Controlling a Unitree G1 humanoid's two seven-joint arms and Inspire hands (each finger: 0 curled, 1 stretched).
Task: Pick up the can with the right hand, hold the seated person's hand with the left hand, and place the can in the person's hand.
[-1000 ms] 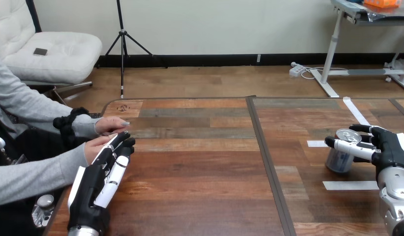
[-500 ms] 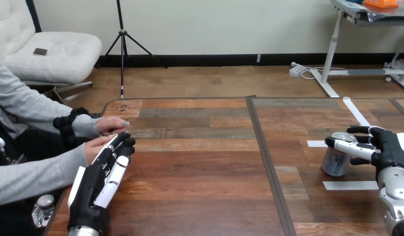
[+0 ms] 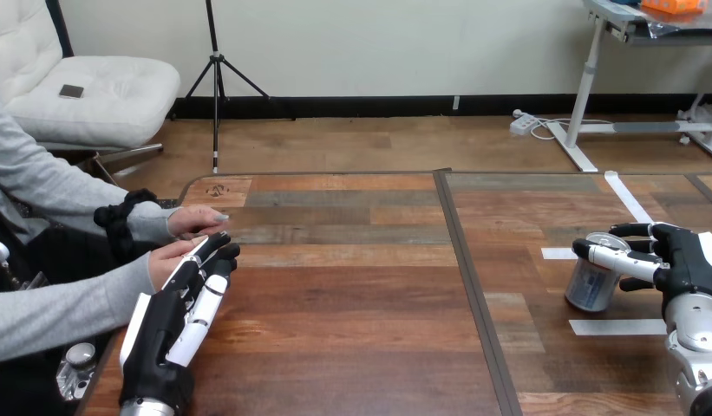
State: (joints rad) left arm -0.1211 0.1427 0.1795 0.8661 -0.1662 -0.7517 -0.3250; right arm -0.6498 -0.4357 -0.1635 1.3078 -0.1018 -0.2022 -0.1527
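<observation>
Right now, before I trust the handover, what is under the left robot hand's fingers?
The person's nearer hand shows beside the left robot hand's straight fingers, partly covered by them. Its fingertips are hidden, so touch cannot be told.

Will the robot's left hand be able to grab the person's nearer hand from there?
Probably yes. The black-and-white left hand lies open right beside the person's nearer hand, seemingly touching it, and nothing stands between them on the brown wooden table.
</observation>
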